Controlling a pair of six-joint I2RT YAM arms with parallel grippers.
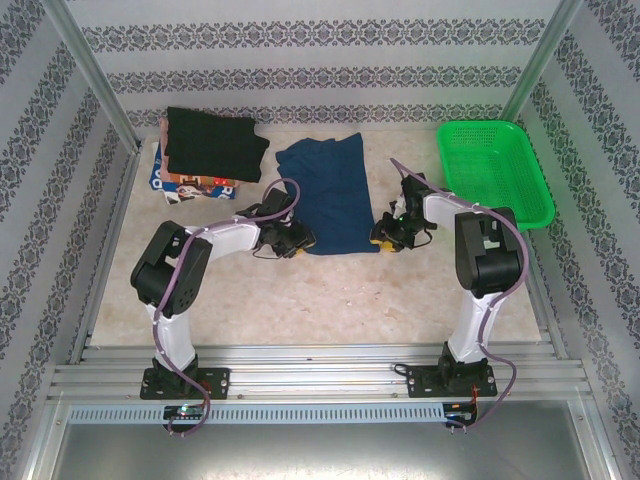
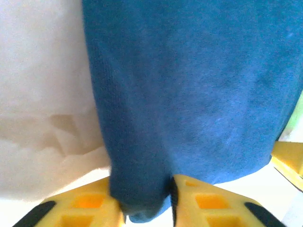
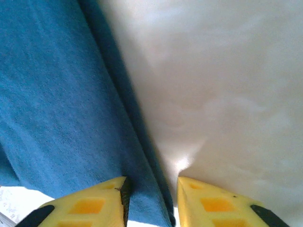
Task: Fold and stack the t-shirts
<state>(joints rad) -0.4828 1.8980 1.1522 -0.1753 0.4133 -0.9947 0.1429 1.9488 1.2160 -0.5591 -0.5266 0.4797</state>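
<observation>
The top camera hangs above and behind the arm bases, looking down and forward over the whole table (image 1: 330, 300) to its far edge. The left wrist camera sits just behind the left gripper (image 2: 147, 196), very close over the blue shirt (image 2: 189, 94) at mid-table. The right wrist camera sits likewise behind the right gripper (image 3: 151, 189). All three views share that shirt's near edge.

Blue t-shirt (image 1: 328, 195), black t-shirt (image 1: 213, 143), multicoloured printed t-shirt (image 1: 195, 186), green basket (image 1: 495, 170), beige table (image 1: 350, 290)
</observation>
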